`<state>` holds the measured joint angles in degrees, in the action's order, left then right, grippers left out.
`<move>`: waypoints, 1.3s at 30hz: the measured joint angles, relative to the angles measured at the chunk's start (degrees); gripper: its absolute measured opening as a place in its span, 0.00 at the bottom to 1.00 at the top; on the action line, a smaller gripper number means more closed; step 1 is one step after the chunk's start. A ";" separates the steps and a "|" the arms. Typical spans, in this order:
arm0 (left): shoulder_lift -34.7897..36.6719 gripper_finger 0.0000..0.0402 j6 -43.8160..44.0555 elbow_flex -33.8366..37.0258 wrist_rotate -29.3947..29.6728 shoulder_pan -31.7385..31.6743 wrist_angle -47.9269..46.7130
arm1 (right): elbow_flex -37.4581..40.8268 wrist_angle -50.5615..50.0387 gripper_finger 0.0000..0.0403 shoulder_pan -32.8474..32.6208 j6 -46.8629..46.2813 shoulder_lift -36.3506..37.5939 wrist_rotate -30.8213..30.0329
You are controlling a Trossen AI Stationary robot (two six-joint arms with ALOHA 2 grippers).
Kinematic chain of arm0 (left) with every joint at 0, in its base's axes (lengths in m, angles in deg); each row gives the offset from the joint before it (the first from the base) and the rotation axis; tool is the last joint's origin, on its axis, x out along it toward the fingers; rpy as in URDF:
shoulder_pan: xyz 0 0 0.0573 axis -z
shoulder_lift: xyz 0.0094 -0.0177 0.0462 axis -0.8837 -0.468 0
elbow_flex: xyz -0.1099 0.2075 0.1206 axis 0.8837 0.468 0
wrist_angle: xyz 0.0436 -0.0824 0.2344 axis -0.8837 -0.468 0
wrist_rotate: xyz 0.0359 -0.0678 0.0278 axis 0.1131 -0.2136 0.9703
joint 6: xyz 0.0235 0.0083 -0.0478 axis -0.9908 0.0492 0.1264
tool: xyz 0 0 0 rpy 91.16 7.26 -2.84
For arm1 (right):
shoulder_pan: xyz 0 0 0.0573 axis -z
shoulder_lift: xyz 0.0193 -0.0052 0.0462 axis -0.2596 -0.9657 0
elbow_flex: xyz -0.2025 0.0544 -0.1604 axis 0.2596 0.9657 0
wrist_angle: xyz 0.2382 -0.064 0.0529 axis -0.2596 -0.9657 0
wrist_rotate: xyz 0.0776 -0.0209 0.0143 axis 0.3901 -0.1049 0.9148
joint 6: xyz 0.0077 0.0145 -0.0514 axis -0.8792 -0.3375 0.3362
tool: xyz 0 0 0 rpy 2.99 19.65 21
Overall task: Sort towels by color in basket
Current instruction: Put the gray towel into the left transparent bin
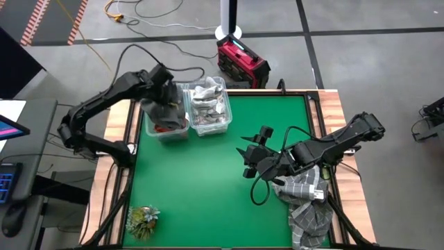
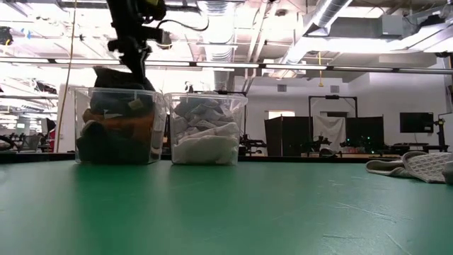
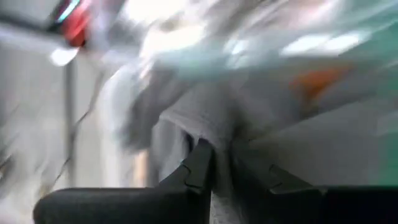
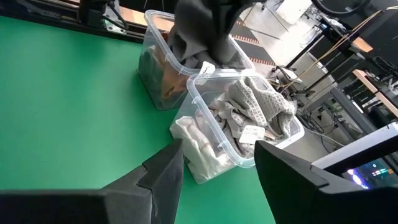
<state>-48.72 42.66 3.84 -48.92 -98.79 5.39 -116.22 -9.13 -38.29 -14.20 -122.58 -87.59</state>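
Reaching over the left clear bin [image 1: 168, 119] in the upper left of the high view: the left gripper [image 1: 165, 92], fingers clenched on a dark grey towel [image 1: 164, 107] and holding it just above the bin's rim. In the left wrist view, showing grey cloth pinched between the two dark fingers [image 3: 200, 165], much blurred. In the low view, hanging from the top edge at upper left over that bin, with the grey towel mounded above the rim [image 2: 117, 79] and rust-orange cloth [image 2: 131, 124] lying beneath it inside.

Sitting just beside it, to its right and touching or nearly so: a second clear bin [image 1: 211, 107] holding white and pale waffle-weave towels [image 4: 252, 102], with a paper tag showing among them.

Hovering at the centre right of the high view, over bare green table [image 1: 201, 180]: the right gripper [image 1: 250, 151], fingers spread apart and grasping nothing, pointing toward the bins. Lying under and behind that arm, at the lower right corner of the table: a heap of grey plaid towels [image 1: 305, 201], one edge drooping toward the table's rim; also showing at the far right edge of the low view [image 2: 414, 166].

Standing at the lower left of the high view, well apart from everything else: a small green plant [image 1: 142, 221]. Resting on the floor beyond the table's top edge: a red and black case [image 1: 243, 61], with cables trailing around it.
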 joint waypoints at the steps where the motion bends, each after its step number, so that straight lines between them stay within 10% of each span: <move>1: -0.03 0.11 0.33 0.21 -2.13 1.08 0.05 | 0.00 0.00 0.56 0.00 0.00 0.00 0.02; 15: -0.26 0.24 11.33 1.20 -14.67 4.82 2.20 | 0.00 0.00 0.56 -0.35 -0.22 0.00 0.09; 27: -7.55 0.40 13.04 1.25 -10.65 6.41 2.17 | 0.00 0.02 0.56 -0.39 -0.22 0.00 0.09; 39: -8.57 0.23 8.93 1.25 -8.05 6.98 2.63 | 0.00 -0.02 0.56 -0.35 -0.15 0.00 0.09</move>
<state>-57.29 51.59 5.08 -56.97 -91.81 8.03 -116.22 -9.15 -38.64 -14.36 -122.58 -87.50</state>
